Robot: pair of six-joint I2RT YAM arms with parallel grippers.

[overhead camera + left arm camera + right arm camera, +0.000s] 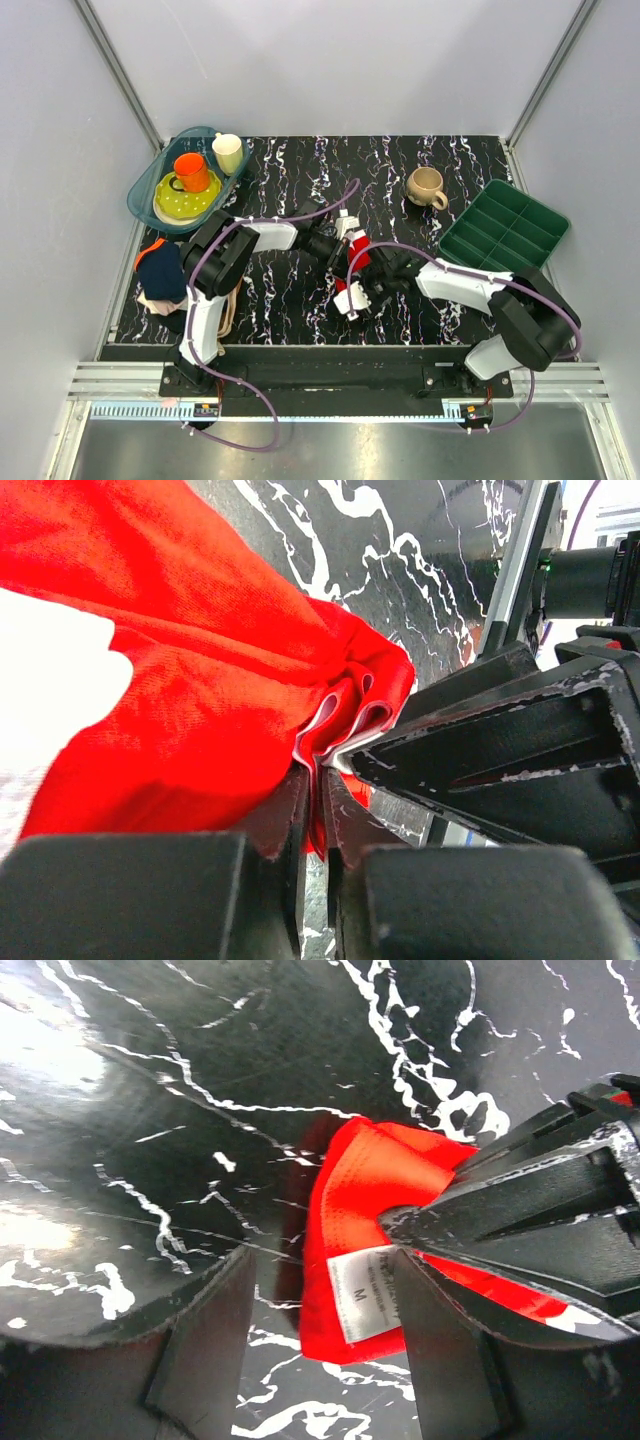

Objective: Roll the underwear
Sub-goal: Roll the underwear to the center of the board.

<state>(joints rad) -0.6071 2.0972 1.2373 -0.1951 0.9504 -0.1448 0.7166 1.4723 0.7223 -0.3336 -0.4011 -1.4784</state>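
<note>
Top external view: the red underwear (358, 257) sits mid-worktop (290, 300) between both arms. The left fingers (285, 825) pinch its folded edge, and the right fingers (205, 1355) stand wide, straddling it. It looks like soft, light, floppy cloth, best gripped at doubled folds near the size label (362, 1290).

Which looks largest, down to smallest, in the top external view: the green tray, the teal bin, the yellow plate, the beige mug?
1. The green tray and the teal bin look about alike; I cannot rank them.
2. The yellow plate.
3. The beige mug.
</note>
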